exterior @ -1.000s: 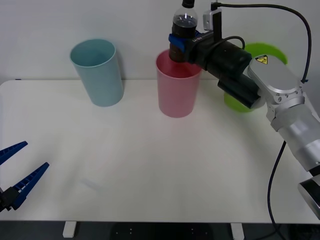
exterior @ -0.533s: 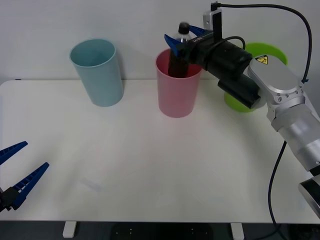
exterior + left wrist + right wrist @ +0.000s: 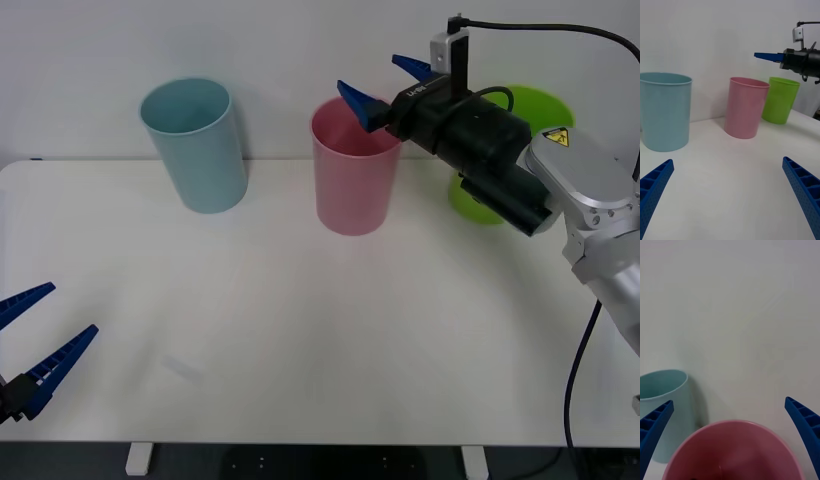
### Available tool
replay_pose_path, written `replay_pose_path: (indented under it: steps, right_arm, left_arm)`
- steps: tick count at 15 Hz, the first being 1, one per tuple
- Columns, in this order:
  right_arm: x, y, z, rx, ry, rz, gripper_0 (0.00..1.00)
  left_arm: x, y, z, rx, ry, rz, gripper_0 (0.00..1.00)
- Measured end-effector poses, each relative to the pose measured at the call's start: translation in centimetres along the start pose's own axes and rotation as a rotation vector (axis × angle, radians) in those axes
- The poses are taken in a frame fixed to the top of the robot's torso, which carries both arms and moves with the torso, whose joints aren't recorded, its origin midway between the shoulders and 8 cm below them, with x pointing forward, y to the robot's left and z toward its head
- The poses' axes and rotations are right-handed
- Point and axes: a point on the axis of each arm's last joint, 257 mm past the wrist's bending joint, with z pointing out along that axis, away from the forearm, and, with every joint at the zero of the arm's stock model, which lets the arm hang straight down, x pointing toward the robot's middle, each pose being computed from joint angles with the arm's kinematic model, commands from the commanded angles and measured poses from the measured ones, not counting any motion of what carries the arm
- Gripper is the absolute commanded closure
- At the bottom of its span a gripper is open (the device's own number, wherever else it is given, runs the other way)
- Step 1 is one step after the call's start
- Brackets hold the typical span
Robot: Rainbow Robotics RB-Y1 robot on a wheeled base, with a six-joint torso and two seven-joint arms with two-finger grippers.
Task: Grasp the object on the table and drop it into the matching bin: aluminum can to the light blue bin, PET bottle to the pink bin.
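The right gripper [image 3: 388, 83] is hovering just above the pink bin [image 3: 354, 180], jaws spread wide and holding nothing. The bottle isn't visible, so I'm guessing it's sitting down inside the bin. Light blue bin [image 3: 196, 145] and lime green bin [image 3: 500, 160] are flanking it on the bench [image 3: 300, 330]. The left gripper [image 3: 35, 345] is idling, jaws spread, at the bench's near left edge.

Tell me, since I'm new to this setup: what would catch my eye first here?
The right end effector, blue fingers spread open, hangs just above the rim of the pink bin at the table's far side. A light blue bin stands to its left and a lime green bin behind the right arm. The left end effector waits open at the near left edge.
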Motion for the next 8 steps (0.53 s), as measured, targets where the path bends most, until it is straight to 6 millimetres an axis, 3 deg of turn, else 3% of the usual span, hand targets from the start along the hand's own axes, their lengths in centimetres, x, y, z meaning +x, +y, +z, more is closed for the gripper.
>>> replay_pose_path:
  steps: [8]
  right_arm:
    - [0.1,1.0,-7.7,-0.033,-0.019,0.004,0.00]
  left_arm:
    - [0.0,0.0,0.0,0.000,0.000,0.000,0.00]
